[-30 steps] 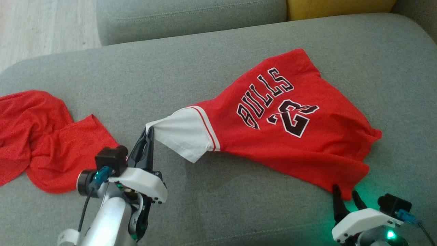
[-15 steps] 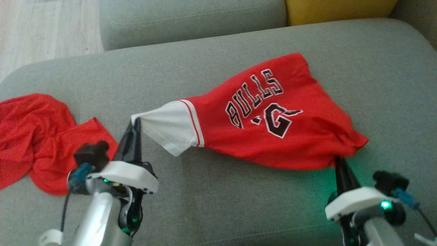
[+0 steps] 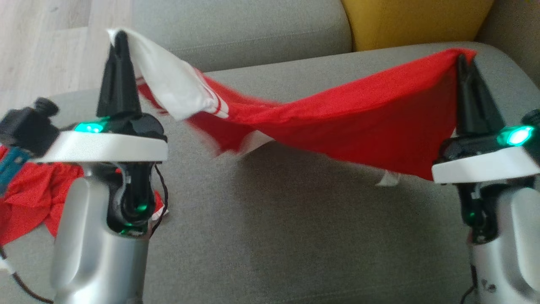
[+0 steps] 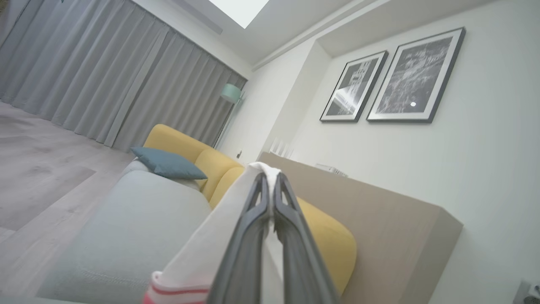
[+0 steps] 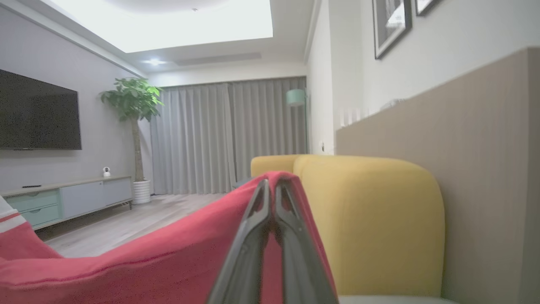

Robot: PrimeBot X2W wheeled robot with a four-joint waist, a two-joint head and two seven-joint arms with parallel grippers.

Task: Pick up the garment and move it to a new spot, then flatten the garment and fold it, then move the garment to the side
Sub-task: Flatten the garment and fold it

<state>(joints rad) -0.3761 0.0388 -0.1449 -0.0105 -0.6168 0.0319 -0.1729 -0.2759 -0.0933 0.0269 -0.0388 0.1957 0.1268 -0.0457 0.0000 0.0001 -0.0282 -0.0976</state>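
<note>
1. Holding with left gripper (image 3: 119,36): fingers pointing up, pinched tight on the tip of the white sleeve (image 3: 168,84). Same pinch seen in left wrist view, with white cloth poking out past the tips.
2. Holding with right gripper (image 3: 462,59): fingers up, pinched tight on a red corner of the garment (image 3: 358,114). Matching in right wrist view, with red fabric draped over both tips.
3. Garment location: airborne, slung between the two grippers above the grey sofa seat (image 3: 274,219) and sagging mid-span. Lowest edge near the cushion, apparently off it; too blurred to confirm.
4. Key geometry: long axis running left-right, gripper to gripper, across the robot's front. No nearer arm to pick, with one end per arm and both roughly level.
5. Judged step: carrying to a new spot, not yet laid down. Likely needs both arms travelling together at fixed spacing, otherwise slack or a yanked sleeve.
6. Watch out for the second red cloth (image 3: 29,198) lying on the seat under the left arm, and avoid landing on it. Better drop zone, by judgement: bare seat at centre and right.
7. Risk: thin pinch at the sleeve tip, probably first to slip under tension.
</note>
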